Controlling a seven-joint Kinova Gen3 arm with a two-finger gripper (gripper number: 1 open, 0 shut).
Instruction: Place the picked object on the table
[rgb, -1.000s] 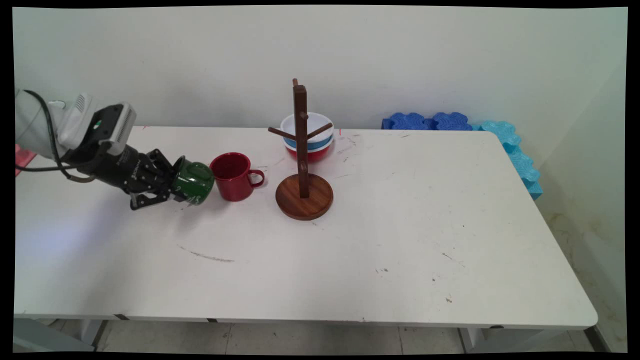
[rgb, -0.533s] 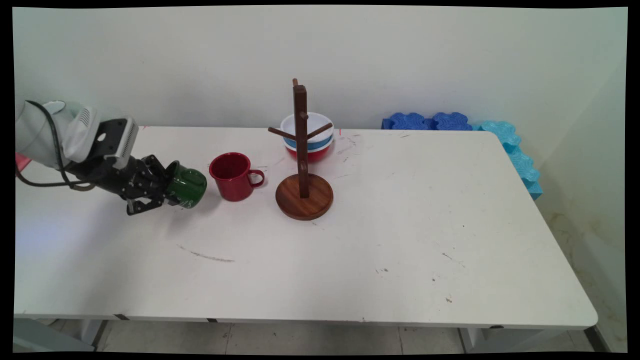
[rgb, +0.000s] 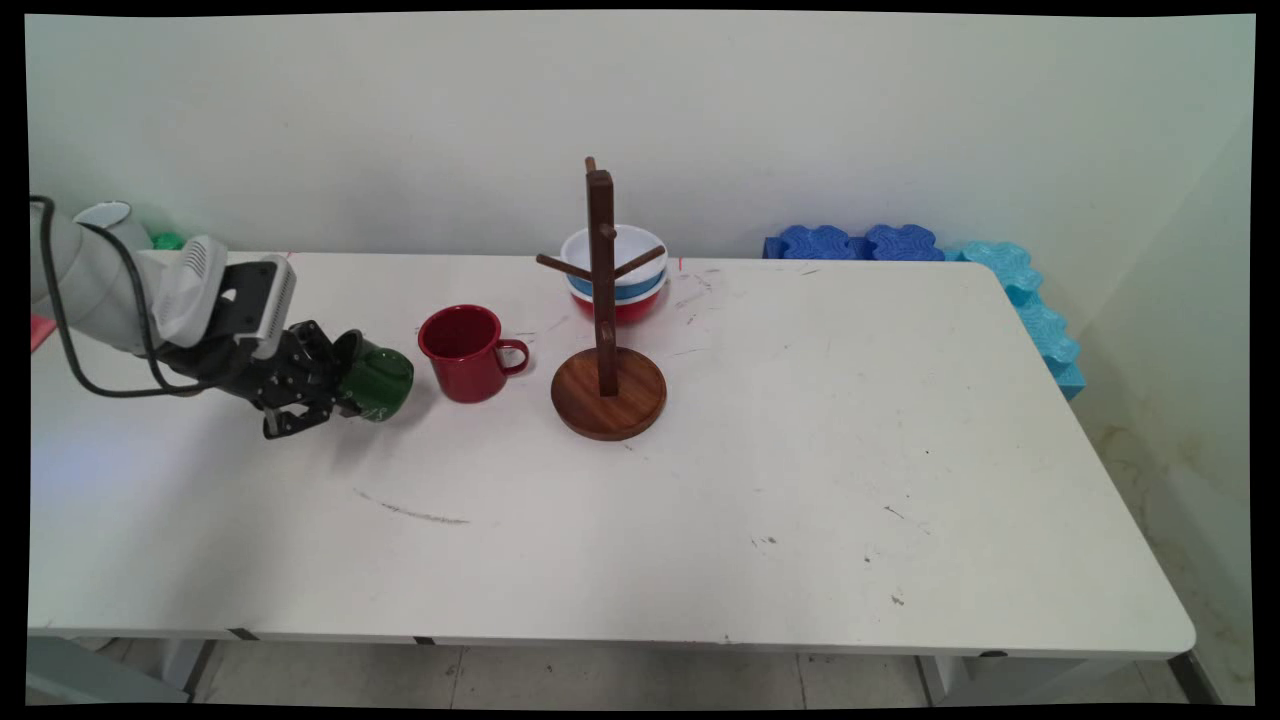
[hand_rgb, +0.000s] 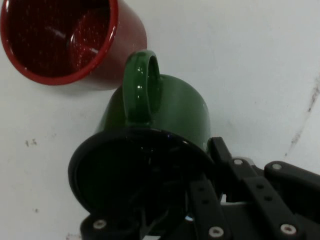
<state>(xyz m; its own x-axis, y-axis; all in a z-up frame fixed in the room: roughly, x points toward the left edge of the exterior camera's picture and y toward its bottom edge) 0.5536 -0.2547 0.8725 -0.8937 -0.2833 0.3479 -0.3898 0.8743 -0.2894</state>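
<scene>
Claw (rgb: 335, 395) grips green mug (rgb: 377, 365) beside red mug (rgb: 463, 349).

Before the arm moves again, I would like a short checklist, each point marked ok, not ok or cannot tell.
1. Gripper shut on the green mug at its rim: ok.
2. Fingers firmly seated: cannot tell.
3. Green mug tilted on its side, handle up in the hand view: ok.
4. Gap to the red mug: ok in main view, small.
5. Wooden mug tree upright, pegs free: ok.
6. Stacked bowls behind the tree, untouched: ok.
</scene>
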